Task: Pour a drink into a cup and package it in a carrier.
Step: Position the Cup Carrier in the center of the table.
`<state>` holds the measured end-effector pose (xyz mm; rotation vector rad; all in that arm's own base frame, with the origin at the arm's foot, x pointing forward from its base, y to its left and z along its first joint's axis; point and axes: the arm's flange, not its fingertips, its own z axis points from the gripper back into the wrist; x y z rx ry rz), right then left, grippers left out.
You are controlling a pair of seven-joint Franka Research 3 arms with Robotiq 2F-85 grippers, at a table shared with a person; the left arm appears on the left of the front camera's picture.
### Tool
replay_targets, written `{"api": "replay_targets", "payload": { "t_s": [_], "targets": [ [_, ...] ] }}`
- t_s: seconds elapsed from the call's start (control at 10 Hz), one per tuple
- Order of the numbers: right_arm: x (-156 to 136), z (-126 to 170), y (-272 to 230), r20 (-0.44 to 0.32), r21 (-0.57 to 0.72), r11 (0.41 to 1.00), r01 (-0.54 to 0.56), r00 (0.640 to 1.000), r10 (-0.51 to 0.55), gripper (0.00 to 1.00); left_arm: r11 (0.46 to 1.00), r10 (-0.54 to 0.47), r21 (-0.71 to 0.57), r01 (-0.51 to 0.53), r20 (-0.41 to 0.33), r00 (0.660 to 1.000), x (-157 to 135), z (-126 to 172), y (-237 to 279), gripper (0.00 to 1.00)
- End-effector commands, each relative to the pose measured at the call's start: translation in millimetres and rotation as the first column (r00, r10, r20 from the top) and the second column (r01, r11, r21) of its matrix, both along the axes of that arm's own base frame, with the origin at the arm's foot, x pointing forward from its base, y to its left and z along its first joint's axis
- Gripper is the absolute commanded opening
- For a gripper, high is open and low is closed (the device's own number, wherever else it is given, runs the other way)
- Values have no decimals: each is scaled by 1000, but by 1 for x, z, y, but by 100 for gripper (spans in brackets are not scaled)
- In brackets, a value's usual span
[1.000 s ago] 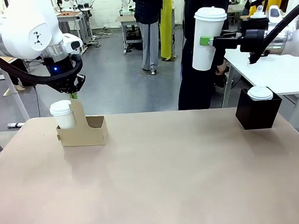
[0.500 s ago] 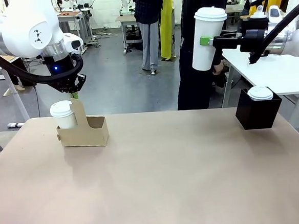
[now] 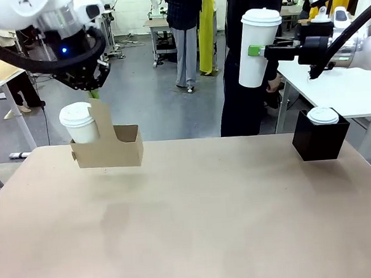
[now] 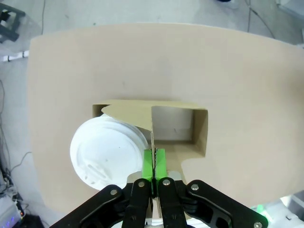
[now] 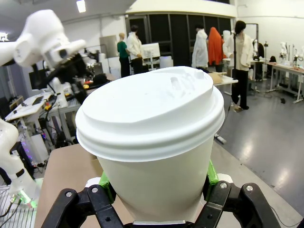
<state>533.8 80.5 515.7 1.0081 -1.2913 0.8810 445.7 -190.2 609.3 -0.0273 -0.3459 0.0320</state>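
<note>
The brown cardboard carrier (image 3: pixel 110 154) hangs just above the table's far left, with a white lidded cup (image 3: pixel 79 123) seated in its left hole. My left gripper (image 3: pixel 93 93) is shut on the carrier's tall centre tab. In the left wrist view the green pads (image 4: pixel 148 163) pinch that tab, above the cup lid (image 4: pixel 108 149) and the carrier's bare hole (image 4: pixel 173 124). High at the right, my right gripper (image 3: pixel 254 50) is shut on a tall white lidded cup (image 3: pixel 257 45), which looms close in the right wrist view (image 5: pixel 154 137). Any drink is hidden under the lids.
A black cube-shaped box (image 3: pixel 319 141) with a lidded cup (image 3: pixel 323 115) sunk inside it stands at the table's far right. A person in dark clothes (image 3: pixel 246 103) stands just beyond the far edge. A white side table (image 3: pixel 348 92) lies to the right. The tan tabletop (image 3: pixel 198 227) stretches toward me.
My left arm has lifted the carrier with its cup off the table and carried it slightly right. The right arm and its tall cup have not moved.
</note>
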Motion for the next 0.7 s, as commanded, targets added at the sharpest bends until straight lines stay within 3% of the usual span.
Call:
{"api": "replay_targets", "payload": {
  "t_s": [0.0,0.2,0.6],
  "targets": [
    [0,5,1,-3,13,1000,1,1000,-1,80,999,20,-31,-20,-5,1000,-31,-8,-43,2],
    [0,5,1,-3,13,1000,1,1000,-1,80,999,0,-34,0,13,1000,-59,-29,-96,2],
    [0,5,1,-3,13,1000,1,1000,-1,80,998,-45,-49,44,-21,999,-70,-87,-164,2]
  ]
}}
